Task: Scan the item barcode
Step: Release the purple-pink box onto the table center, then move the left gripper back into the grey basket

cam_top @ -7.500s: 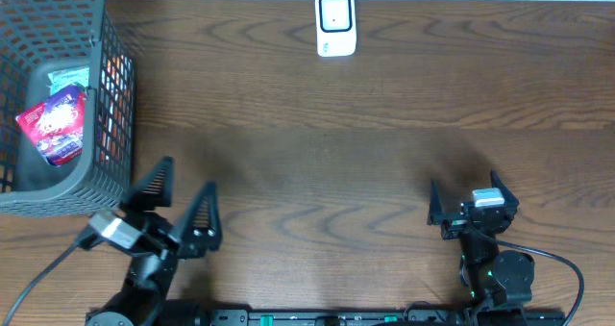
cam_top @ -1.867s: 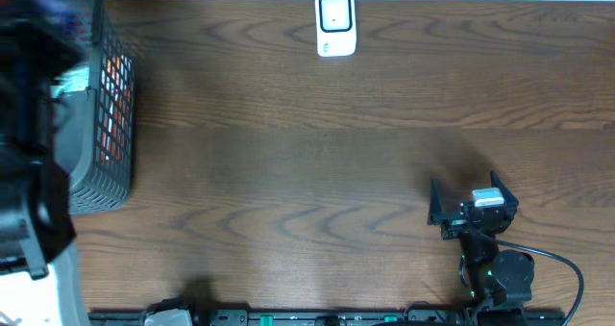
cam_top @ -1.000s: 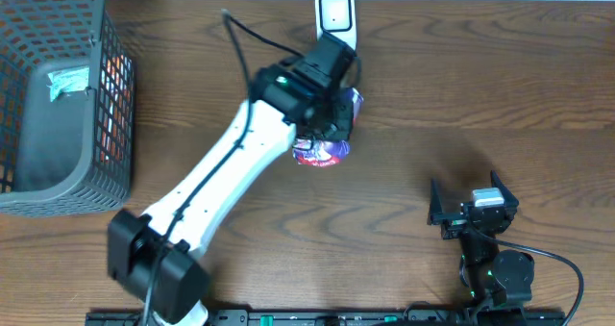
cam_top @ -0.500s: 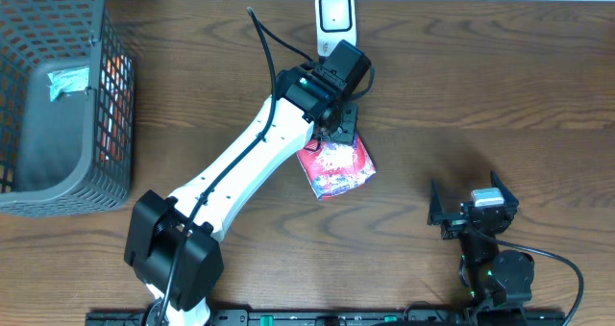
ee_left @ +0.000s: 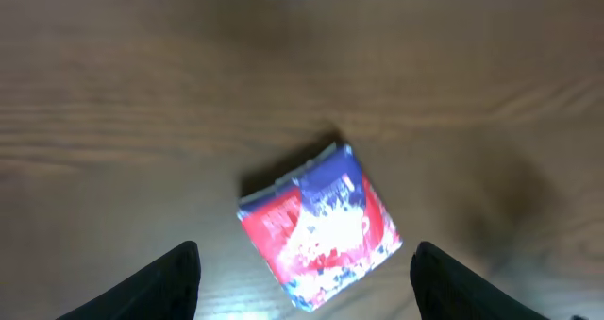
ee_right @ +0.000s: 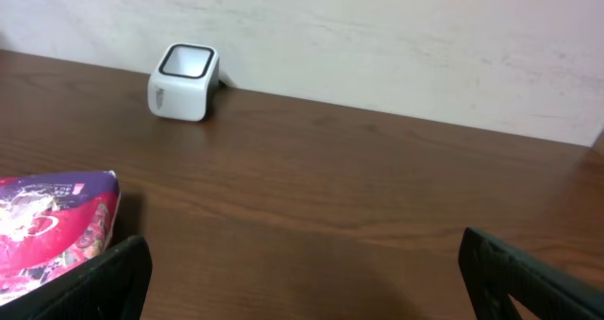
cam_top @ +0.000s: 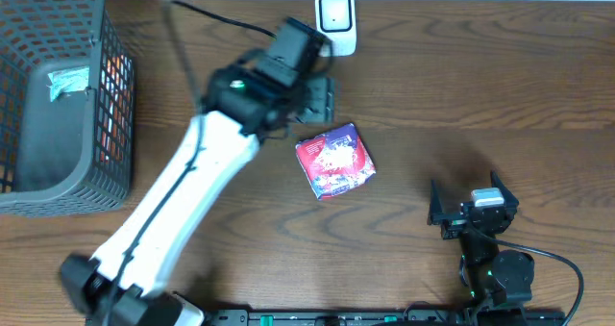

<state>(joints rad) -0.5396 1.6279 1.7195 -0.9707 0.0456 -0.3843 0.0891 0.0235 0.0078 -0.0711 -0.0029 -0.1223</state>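
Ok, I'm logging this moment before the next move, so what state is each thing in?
pouch: lying flat, ungripped.
scanner: upright, window facing up.
basket: upright, a green packet inside.
left claw: open, empty, above the pouch.
right claw: open, empty.

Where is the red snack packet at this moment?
In the overhead view the red snack packet lies loose on the table near its middle, nearer the robot than the white scanner at the far edge.
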